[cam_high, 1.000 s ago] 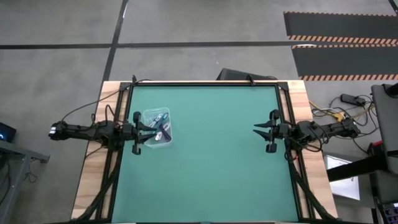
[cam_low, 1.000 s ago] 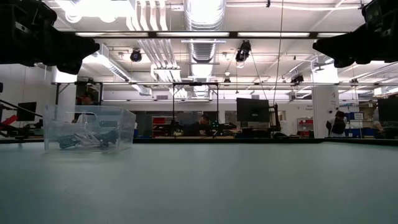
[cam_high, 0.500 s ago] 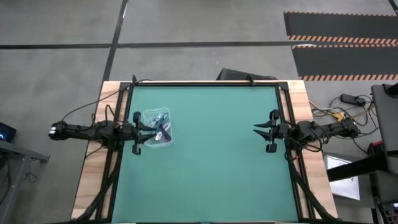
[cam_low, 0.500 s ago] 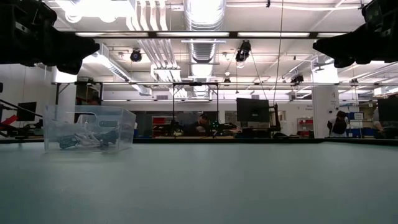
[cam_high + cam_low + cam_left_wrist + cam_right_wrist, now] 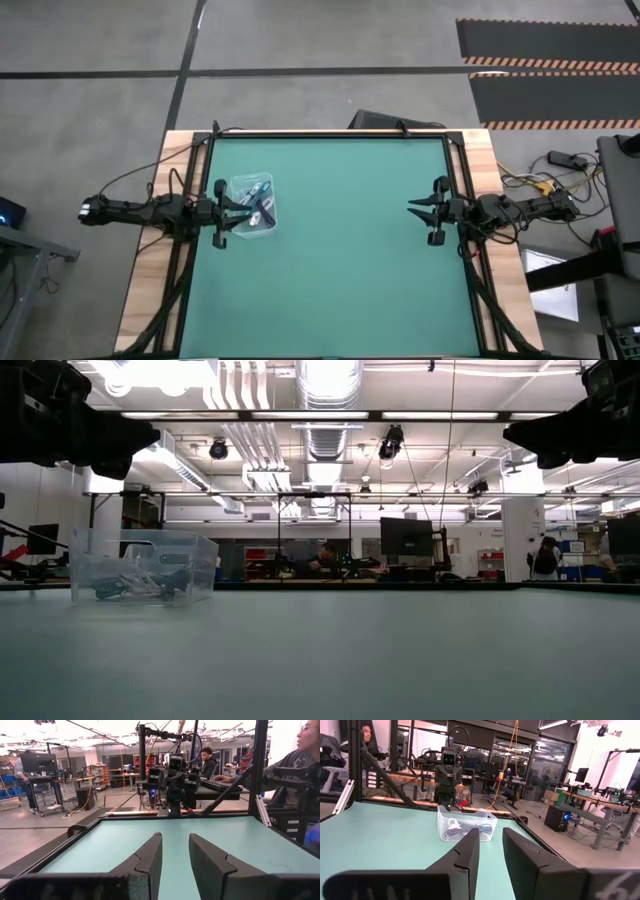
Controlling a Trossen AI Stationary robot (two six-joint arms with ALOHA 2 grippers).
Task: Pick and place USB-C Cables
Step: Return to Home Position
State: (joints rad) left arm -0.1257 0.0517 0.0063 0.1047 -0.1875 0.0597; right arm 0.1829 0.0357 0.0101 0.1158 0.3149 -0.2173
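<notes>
The transparent bin (image 5: 252, 207) stands on the green mat (image 5: 340, 280), close to the mat's left edge. From the bin's right wall, bare mat runs all the way across to the right gripper (image 5: 412, 207), which hangs at the far edge, well above the surface. The left gripper (image 5: 240, 209) hangs over the bin's left rim and covers part of the open top; the low view shows open air between the two. USB-C cables (image 5: 260, 210) cover the bin's floor. Dark frame rails (image 5: 183, 270) close off the side left of the bin.
</notes>
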